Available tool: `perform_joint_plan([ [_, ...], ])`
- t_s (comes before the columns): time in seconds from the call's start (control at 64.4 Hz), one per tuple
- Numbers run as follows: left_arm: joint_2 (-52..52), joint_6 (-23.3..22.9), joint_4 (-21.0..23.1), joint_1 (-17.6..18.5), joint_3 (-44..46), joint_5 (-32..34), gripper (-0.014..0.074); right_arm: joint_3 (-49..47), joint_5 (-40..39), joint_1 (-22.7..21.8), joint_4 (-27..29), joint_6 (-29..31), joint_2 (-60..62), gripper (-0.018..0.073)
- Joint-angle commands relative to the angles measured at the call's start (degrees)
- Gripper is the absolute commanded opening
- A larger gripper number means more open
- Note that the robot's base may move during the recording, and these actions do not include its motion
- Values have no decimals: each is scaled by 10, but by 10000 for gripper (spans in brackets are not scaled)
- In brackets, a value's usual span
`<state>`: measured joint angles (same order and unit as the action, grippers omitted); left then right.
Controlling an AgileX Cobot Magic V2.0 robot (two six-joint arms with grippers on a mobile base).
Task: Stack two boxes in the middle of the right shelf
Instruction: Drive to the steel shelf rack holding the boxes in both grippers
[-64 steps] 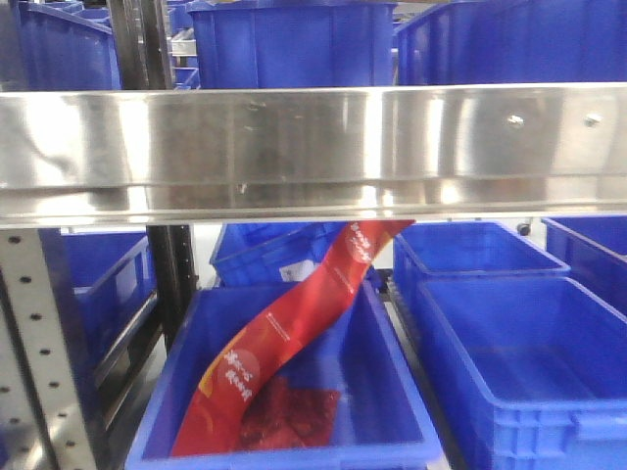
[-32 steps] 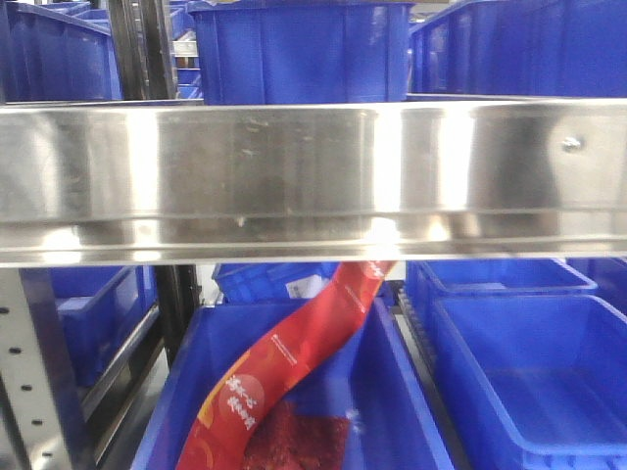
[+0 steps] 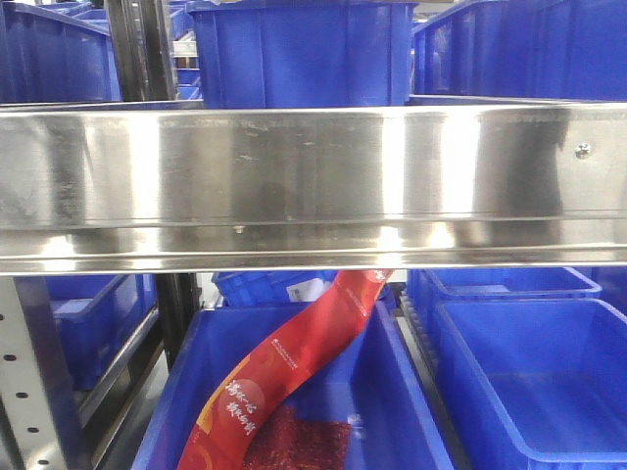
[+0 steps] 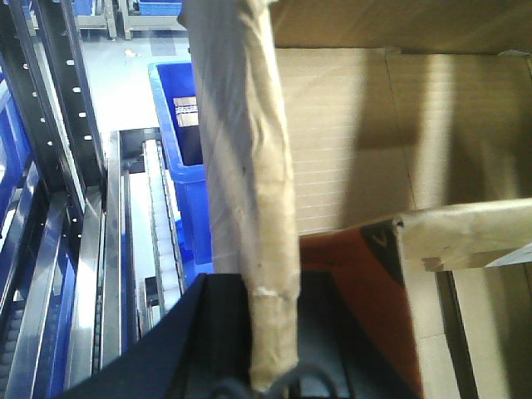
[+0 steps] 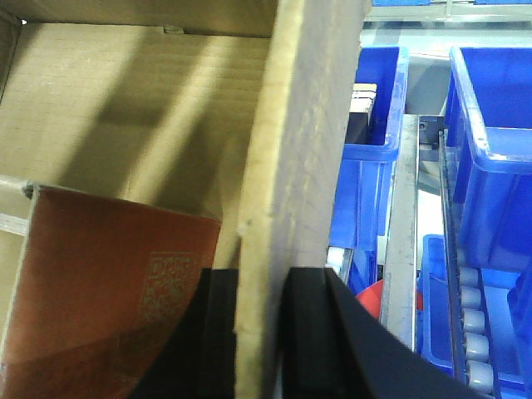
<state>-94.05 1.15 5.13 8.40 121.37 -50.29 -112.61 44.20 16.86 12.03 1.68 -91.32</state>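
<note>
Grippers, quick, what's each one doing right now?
left gripper: shut on a brown box wall.
right gripper: shut on a brown box wall.

Shelf rail [image 3: 313, 176]: wide, shiny stainless strip, level, spanning the whole front view. Small screw [image 3: 583, 150] nr its right end, perforated upright [image 3: 20, 372] below at left. Large box [image 4: 349, 133]: plain brown corrugated cardboard, open. One wrinkled wall edge is pinched in left gripper [image 4: 270, 366], and another wall [image 5: 303, 166] is pinched in right gripper [image 5: 262, 332].

steel rail [image 3: 294, 176] across front, open gap beneath
</note>
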Motion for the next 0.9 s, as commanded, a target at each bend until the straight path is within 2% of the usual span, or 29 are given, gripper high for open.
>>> perform_joint_plan([
  [0.0, 8, 1, -8, -5, 6, 37, -111, -9, -28, -2, 8, 2, 12, -153],
  [0.777, 8, 1, -8, -5, 6, 37, -111, -9, -28, -2, 8, 2, 12, -153],
  [0.839, 8, 1, -5, -5, 6, 27, -111, -9, -17, -2, 8, 2, 12, -153],
  [0.885, 9, 1, 1, -5, 6, -5, -111, -9, 0, -2, 8, 2, 13, -153],
])
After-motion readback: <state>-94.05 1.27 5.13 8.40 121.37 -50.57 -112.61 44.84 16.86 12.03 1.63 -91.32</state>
